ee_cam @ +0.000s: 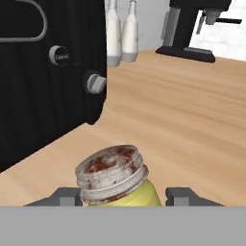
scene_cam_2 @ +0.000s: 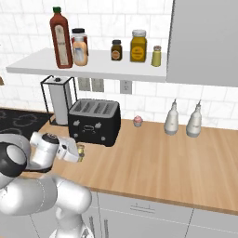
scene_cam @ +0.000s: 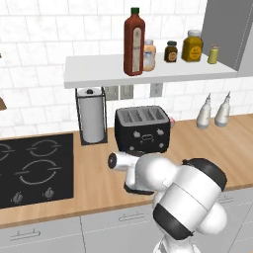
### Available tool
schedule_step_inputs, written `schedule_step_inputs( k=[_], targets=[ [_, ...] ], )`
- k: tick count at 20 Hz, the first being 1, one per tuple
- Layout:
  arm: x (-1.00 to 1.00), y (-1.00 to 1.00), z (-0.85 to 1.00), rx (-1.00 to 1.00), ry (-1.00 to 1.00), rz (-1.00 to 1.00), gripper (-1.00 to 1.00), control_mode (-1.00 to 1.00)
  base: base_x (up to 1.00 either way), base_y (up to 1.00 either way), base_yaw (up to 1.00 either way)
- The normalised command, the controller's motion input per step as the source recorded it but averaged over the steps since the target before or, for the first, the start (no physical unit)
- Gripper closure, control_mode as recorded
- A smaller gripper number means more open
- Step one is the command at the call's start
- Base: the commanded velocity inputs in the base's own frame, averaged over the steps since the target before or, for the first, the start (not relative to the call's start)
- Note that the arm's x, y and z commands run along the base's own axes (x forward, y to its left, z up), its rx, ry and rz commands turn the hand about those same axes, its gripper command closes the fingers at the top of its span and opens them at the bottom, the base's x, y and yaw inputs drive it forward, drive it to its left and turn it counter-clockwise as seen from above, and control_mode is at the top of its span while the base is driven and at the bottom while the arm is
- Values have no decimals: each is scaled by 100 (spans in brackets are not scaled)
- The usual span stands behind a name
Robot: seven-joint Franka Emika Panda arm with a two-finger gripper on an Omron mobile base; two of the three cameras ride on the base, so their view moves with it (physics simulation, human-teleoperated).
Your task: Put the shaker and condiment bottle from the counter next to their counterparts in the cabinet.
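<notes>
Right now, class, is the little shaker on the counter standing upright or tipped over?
Upright. In the hand view the shaker stands cap up on the counter, between the claw fingertips beside the toaster.

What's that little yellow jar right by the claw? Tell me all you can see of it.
The shaker is a tiny yellow-green cylinder with a ribbed grey-silver cap speckled reddish brown on top. It stands upright on the light-wood counter, just in front of the black toaster. The claw sits around it, one dark finger on each side; whether they press on it yet I cannot tell. From the right base view it peeks out beside the claw.
</notes>
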Motion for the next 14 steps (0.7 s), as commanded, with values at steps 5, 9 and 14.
schedule_step_inputs(
  k=[5, 9, 14],
  targets=[
    [-13, -12, 86, 0, -18, 0, 100, -100, 0, 0, 0],
    [-12, -24, 73, 0, -15, 0, 100, -100, 0, 0, 0],
    [-2, -14, 94, -7, 0, 0, 100, -100, 0, 0, 0]
  ],
)
